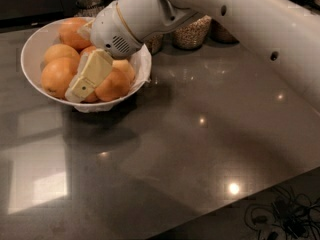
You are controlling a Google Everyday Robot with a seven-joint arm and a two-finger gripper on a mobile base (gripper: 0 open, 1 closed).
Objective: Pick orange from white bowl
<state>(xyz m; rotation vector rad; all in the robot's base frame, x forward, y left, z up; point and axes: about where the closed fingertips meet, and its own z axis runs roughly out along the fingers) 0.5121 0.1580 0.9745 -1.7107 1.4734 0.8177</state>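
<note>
My gripper is down in the white bowl, against the front orange — open, not gripping it. A shallow hold lets it roll back among the other oranges — or I tip the bowl.

The white arm enters from the upper right of the frame and runs leftward along the top edge, its thick link slanting up toward the upper left. It ends in a rounded white wrist housing with a vented face and a tan ring. From it the pale yellow gripper points down and left, sitting in the left part of the frame.
</note>
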